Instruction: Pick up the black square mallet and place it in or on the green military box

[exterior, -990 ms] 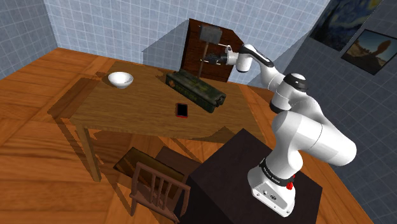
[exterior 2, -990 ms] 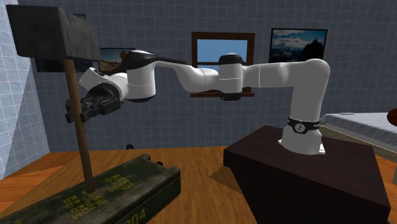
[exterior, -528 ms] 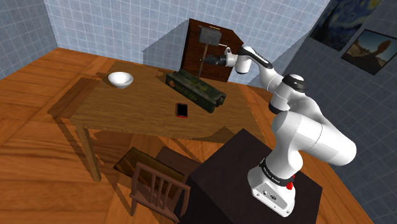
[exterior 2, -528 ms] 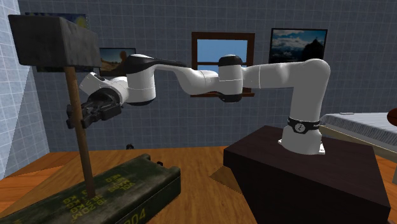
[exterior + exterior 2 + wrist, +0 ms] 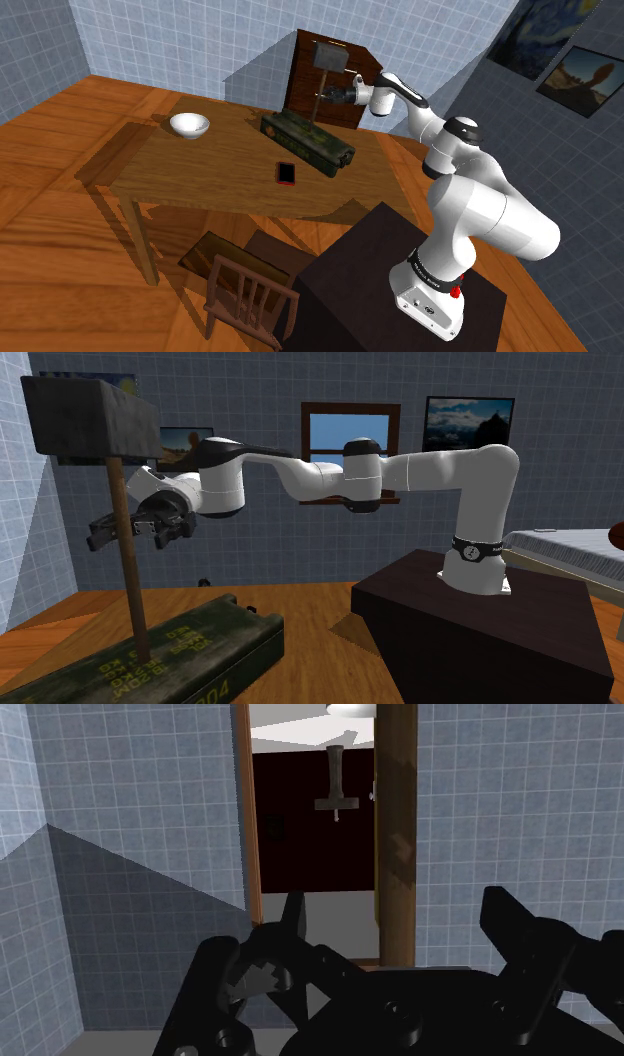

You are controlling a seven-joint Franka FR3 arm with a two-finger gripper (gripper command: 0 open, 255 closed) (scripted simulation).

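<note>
Your gripper (image 5: 135,532) stands wide open and holds nothing. The mallet (image 5: 131,582) stands upright with its brown handle between the fingers (image 5: 505,919), clear of both. Its dark head is above the gripper, and its handle end rests below on the green box (image 5: 205,647).

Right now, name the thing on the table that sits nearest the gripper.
The green box, with the mallet standing on it; the white bowl and small red object lie farther away.
</note>
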